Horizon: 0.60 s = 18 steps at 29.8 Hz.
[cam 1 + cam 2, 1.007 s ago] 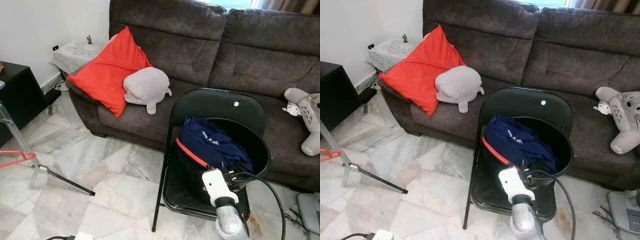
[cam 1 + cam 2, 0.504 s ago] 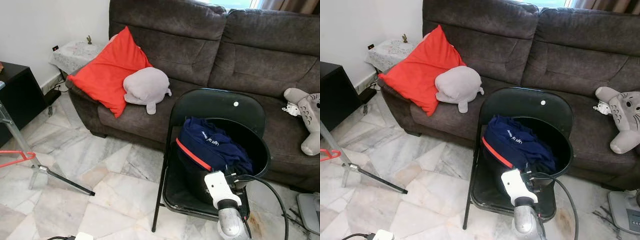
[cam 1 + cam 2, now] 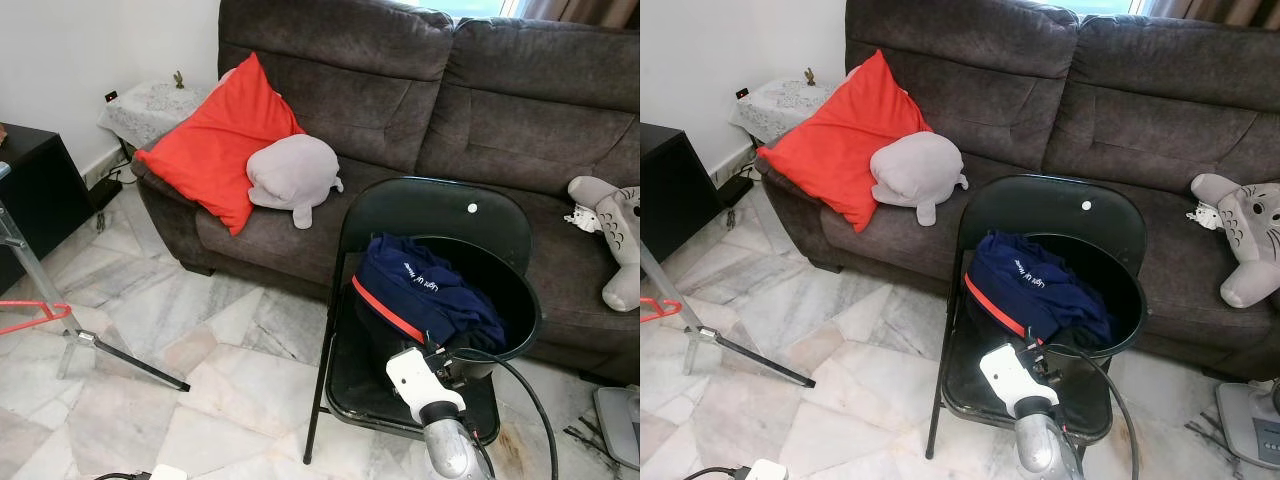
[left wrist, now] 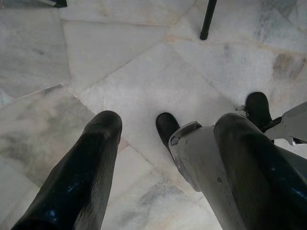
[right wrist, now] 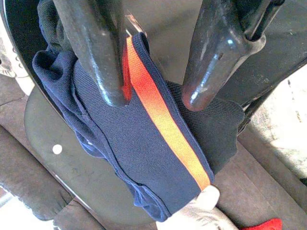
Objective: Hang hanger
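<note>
A thin red hanger (image 3: 28,315) pokes in at the far left, beside the metal legs of a stand (image 3: 110,355). A black basket (image 3: 525,300) sits on a black folding chair (image 3: 420,210) and holds a navy garment (image 3: 425,290) with an orange stripe (image 5: 163,120). My right arm's white wrist (image 3: 418,378) is at the basket's near rim. The right gripper (image 5: 156,100) hangs open just over the garment, gripping nothing. My left gripper (image 4: 168,122) is open and points down at the marble floor (image 4: 144,81).
A dark sofa (image 3: 480,110) stands behind the chair with a red cushion (image 3: 215,145), a grey plush (image 3: 292,175) and a whiskered plush (image 3: 615,230). A black cabinet (image 3: 35,195) is at the left. A white part of my left arm is above the floor.
My right wrist has shifted a little to the left along the basket's near rim. The chair, basket and hanger have not moved.
</note>
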Available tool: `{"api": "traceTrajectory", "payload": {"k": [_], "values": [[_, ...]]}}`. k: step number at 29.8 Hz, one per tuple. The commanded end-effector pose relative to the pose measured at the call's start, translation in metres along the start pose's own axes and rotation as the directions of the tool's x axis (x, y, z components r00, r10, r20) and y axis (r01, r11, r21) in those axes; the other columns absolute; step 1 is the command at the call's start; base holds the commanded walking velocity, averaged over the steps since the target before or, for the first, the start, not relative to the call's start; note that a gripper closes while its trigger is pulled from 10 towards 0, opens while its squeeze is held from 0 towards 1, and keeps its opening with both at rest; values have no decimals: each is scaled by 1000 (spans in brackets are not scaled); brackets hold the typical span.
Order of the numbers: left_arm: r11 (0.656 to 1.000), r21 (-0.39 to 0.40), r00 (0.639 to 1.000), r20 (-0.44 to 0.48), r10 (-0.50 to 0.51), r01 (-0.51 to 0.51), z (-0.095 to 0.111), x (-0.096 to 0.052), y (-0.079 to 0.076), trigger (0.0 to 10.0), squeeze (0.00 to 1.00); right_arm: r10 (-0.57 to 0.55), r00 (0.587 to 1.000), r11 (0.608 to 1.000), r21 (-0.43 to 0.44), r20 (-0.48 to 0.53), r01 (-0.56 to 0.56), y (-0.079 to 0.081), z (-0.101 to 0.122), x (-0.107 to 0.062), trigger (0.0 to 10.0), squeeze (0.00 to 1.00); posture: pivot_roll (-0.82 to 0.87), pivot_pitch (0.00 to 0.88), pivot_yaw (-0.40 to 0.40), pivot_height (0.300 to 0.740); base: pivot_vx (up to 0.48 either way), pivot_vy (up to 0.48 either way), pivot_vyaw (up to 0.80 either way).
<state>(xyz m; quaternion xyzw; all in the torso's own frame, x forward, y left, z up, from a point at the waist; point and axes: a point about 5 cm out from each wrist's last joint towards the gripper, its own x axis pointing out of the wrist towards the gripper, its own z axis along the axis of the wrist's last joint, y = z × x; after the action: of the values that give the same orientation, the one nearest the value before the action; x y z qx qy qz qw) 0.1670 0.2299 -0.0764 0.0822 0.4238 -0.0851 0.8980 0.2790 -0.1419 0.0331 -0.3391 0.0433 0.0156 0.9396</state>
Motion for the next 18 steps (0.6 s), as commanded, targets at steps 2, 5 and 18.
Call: {"api": "traceTrajectory", "payload": {"k": [2, 5, 18], "values": [[1000, 17, 999, -32, -16, 16, -6, -1, -2, 10000, 0, -3, 1000, 1000, -20, -17, 3, -2, -4, -2, 10000, 0, -1, 90, -40, 740, 0, 0, 0], [1000, 17, 999, -33, -17, 18, -6, -1, -2, 10000, 0, -23, 999, 999, -38, -44, 22, -4, -9, -3, 10000, 0, -1, 90, -40, 740, 0, 0, 0], [999, 19, 999, -38, -27, 28, -7, -1, -3, 10000, 0, -25, 998, 999, -50, -60, 22, -4, -11, -4, 10000, 0, -2, 85, -39, 740, 0, 0, 0]]}}
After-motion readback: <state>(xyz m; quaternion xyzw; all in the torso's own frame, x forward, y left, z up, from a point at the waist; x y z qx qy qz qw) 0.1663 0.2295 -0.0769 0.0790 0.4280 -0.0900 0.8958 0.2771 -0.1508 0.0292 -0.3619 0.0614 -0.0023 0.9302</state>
